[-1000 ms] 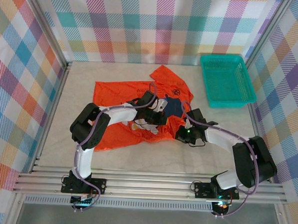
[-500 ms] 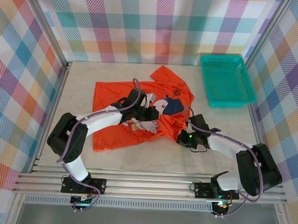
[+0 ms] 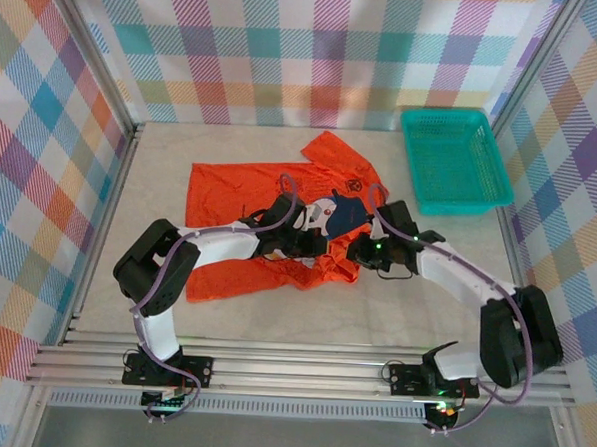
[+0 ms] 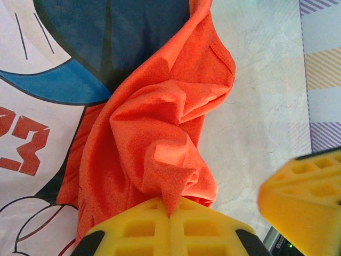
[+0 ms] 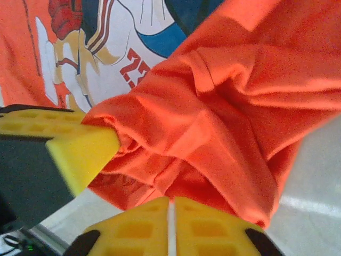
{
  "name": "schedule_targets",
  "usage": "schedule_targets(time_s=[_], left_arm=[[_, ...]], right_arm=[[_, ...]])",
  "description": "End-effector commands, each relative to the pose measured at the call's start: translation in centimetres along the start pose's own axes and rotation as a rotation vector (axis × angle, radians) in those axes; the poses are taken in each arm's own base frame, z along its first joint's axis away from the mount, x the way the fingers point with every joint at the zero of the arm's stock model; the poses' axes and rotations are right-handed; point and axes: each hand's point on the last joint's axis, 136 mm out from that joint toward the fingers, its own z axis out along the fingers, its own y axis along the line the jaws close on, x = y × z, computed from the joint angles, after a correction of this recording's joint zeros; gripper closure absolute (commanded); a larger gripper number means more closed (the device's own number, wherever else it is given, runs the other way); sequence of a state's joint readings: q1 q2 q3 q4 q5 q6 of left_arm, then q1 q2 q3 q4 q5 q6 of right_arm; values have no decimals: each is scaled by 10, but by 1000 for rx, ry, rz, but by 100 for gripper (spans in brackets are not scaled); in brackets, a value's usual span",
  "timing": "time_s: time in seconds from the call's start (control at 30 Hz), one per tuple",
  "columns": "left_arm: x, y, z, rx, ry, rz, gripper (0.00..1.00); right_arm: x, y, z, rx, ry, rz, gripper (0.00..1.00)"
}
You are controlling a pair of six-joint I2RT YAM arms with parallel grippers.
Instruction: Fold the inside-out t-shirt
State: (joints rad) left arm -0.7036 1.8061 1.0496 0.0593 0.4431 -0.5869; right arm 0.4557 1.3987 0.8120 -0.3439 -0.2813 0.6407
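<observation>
One pale table [image 3: 415, 300] carries the orange t-shirt [image 3: 230, 195] at its middle, long axis left to right, print upward. From overhead the grips are hard to read. The wrist cameras show the left gripper [image 4: 170, 212] pinching a bunched fold and the right gripper [image 5: 171, 205] empty near crumpled cloth, close together.
</observation>
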Motion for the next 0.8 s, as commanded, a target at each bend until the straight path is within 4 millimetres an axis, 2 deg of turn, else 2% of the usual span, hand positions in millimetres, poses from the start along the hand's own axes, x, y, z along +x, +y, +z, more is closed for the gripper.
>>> schedule_targets(time_s=[0.0,0.13,0.27,0.37,0.47,0.57,0.77], left_arm=[[-9,-11,-3,8,-25,31,100],[-10,-5,-5,-22,-24,33,100],[-11,-6,-7,-20,-24,32,100],[-13,-8,-9,-18,-30,37,100],[-13,-9,-10,-18,-26,42,100],[-12,-9,-11,-16,-23,44,100],[-9,-7,-12,-22,-24,48,100]], right_arm=[[0,15,15,-32,41,-14,97],[5,25,35,-49,81,1,98],[10,14,54,-3,106,29,98],[3,-4,62,90,71,36,96],[-10,-14,63,172,28,29,94],[-20,-9,60,176,1,23,89],[-24,-9,58,193,-9,14,76]])
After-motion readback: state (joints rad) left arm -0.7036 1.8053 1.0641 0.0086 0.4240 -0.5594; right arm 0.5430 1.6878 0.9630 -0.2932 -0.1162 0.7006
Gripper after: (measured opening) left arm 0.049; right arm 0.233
